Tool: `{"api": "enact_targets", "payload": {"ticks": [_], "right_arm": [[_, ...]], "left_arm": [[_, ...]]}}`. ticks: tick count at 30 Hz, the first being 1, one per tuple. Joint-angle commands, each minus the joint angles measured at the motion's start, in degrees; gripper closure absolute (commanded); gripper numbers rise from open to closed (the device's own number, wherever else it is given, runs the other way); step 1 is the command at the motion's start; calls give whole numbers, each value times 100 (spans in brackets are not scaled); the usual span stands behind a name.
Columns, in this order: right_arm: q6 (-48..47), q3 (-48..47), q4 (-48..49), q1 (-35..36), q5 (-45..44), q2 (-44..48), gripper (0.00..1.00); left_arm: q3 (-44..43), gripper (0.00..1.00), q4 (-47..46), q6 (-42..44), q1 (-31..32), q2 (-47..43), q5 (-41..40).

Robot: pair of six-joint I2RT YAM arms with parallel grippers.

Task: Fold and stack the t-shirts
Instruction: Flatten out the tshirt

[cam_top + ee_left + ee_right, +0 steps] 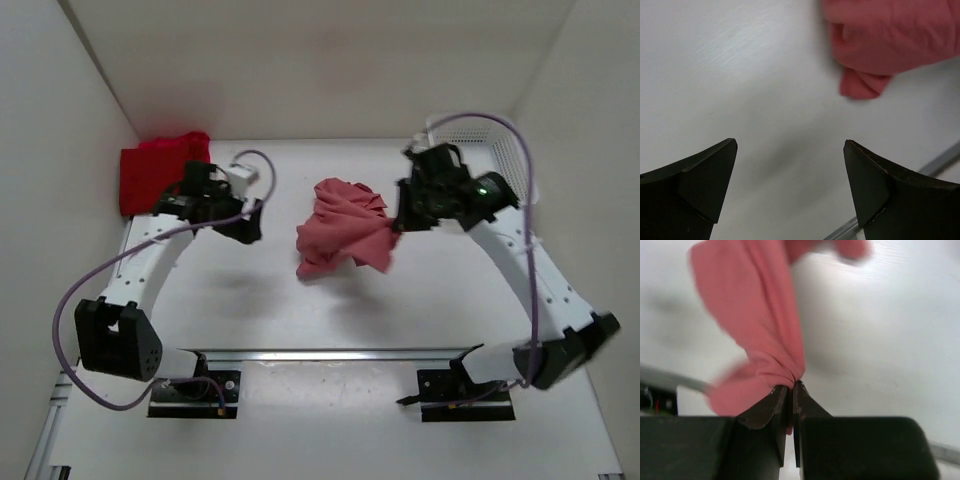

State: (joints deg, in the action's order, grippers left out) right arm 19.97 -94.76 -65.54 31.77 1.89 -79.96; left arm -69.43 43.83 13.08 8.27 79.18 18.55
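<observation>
A metal rail (pixel 330 354) crosses the near edge of the white surface (pixel 250 320); the left fingers (pixel 700 180) are released above it; the right fingers (pixel 765 412) are clenched on the bunched salmon t-shirt (pixel 340 235) at the middle; the red t-shirts (pixel 160 172) lie in the far left corner, a mesh basket (pixel 505 150) sits in the far right; white walls (pixel 300 70) stand around.

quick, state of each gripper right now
left gripper: open, holding nothing
right gripper: closed on a bunched fold of the salmon pink t-shirt
</observation>
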Motion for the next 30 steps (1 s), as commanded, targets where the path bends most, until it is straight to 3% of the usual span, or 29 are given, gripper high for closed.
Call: {"api": "enact_targets", "payload": {"ticks": [1, 4, 6, 12, 15, 17, 21, 23, 30], "right_arm": [[306, 1028, 541, -1204, 337, 1322, 100], [-27, 1749, 621, -2286, 934, 1746, 100], [-185, 1934, 586, -2534, 1015, 1852, 100], [-573, 2356, 665, -3712, 1629, 2274, 100], [-389, 2611, 823, -3399, 1474, 2327, 100], [-135, 2734, 972, -3203, 1349, 2319, 100], [-106, 2902, 1131, -3333, 1541, 2467, 100], [-133, 2998, 1184, -3510, 1595, 2520, 100], [-2, 3341, 1219, -3678, 1665, 2828, 100]], "left_arm": [[51, 1, 372, 686, 1426, -227, 387], [280, 1, 162, 836, 2579, -61, 11], [281, 1, -40, 671, 2958, 176, -157], [-79, 1, -525, -139, 3171, 1134, 464], [-1, 1, -735, -61, 4380, 1319, 125], [96, 1, -1155, -173, 4839, 1469, -140], [184, 1, -1702, -990, 4763, 1960, -17], [140, 1, -1896, -1105, 4754, 2093, -324], [-405, 2, -2256, -834, 5105, 2875, -1160]]}}
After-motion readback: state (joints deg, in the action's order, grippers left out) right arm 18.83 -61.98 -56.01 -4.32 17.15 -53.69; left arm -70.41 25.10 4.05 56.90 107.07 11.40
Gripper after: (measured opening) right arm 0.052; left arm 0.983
